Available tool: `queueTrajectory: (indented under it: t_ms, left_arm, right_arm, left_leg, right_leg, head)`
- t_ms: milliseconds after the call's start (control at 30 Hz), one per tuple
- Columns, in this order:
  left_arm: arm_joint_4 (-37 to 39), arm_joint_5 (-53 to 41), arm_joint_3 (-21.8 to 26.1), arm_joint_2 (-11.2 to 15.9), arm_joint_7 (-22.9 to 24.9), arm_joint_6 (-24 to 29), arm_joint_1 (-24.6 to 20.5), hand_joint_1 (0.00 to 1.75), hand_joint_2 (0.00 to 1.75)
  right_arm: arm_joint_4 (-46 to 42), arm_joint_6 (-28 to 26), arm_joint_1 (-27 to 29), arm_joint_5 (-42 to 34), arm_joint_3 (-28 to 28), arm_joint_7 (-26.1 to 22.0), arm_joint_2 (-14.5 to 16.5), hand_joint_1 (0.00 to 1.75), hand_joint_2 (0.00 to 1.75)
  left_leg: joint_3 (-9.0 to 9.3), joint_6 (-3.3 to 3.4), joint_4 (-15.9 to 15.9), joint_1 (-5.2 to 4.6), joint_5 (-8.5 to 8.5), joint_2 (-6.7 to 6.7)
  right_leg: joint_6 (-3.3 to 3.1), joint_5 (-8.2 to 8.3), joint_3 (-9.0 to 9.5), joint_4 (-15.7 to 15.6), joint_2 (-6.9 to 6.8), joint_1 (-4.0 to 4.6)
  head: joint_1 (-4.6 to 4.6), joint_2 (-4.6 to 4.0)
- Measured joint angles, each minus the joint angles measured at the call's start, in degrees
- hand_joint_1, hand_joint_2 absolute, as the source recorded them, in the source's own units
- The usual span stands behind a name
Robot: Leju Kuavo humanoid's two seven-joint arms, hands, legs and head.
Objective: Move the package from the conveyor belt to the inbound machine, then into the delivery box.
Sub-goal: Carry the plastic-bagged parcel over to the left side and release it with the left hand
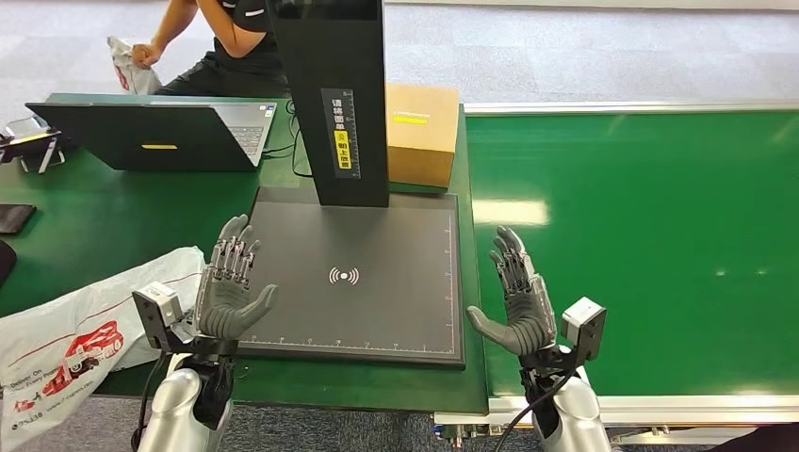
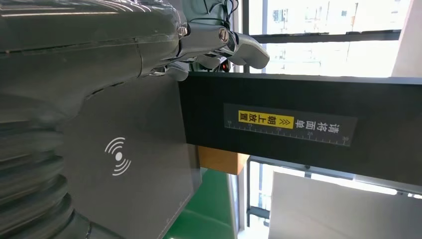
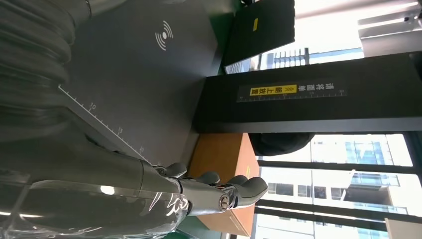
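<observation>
The inbound machine is a dark grey scan plate (image 1: 377,245) with a black upright column (image 1: 337,104); the plate (image 2: 134,149) (image 3: 134,64) and column (image 2: 298,129) (image 3: 318,99) also appear in both wrist views. A brown cardboard box (image 1: 421,132) (image 3: 224,159) (image 2: 221,160) stands behind the plate, beside the column. My left hand (image 1: 229,282) (image 2: 89,55) hovers open at the plate's near left corner, fingers spread, holding nothing. My right hand (image 1: 516,299) (image 3: 124,194) is open at the plate's near right edge, by the green conveyor belt (image 1: 641,245).
A white plastic package with red print (image 1: 75,344) lies at the table's near left edge. A laptop (image 1: 160,132) sits at the back left. A person (image 1: 226,42) crouches behind the table holding another white bag (image 1: 127,66). A phone (image 1: 14,217) lies far left.
</observation>
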Motion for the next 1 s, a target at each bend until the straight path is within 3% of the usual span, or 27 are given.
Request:
queueTrajectory:
  t_ms: [633,1000]
  left_arm:
    - [0.0,-1.1,0.1,-0.1,0.4,2.2,0.0,0.0,1.75]
    - [0.0,-2.3,0.1,-0.1,-0.4,4.4,0.0,0.0,1.75]
  right_arm:
    - [-1.1,-8.7,-1.1,5.8,0.9,-2.2,0.4,0.0,1.75]
    - [-1.1,-9.2,-1.5,7.6,1.7,-3.5,0.4,0.0,1.75]
  left_leg:
    - [0.0,0.0,0.0,0.0,0.0,0.0]
    - [0.0,0.0,0.0,0.0,0.0,0.0]
  right_leg:
    - [0.0,0.0,0.0,0.0,0.0,0.0]
    - [0.0,0.0,0.0,0.0,0.0,0.0]
  head:
    - [0.01,0.0]
    - [0.01,0.0]
